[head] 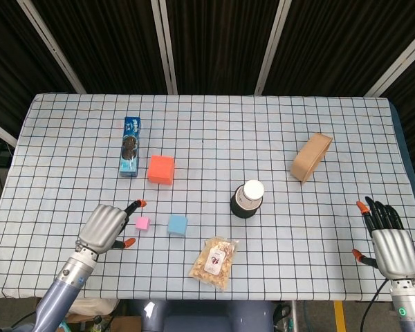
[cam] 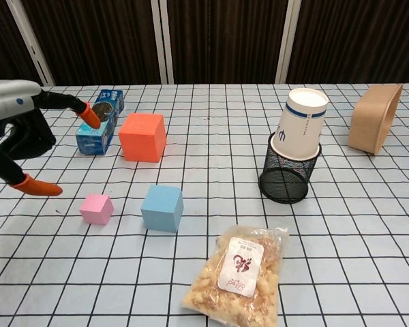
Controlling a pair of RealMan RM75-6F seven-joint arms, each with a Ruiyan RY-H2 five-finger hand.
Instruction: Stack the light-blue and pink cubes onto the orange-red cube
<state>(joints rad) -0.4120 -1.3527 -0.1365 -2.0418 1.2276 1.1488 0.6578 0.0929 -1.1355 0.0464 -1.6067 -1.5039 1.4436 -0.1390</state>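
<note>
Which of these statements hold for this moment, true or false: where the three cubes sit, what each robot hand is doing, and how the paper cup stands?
1. The small pink cube is stacked on the large orange-red cube. False: it lies on the table.
2. The left robot hand is open beside the pink cube. True.
3. The white paper cup sits in a black mesh holder. True.
4. The right robot hand holds the light-blue cube. False: it is empty, near the table's right edge.
</note>
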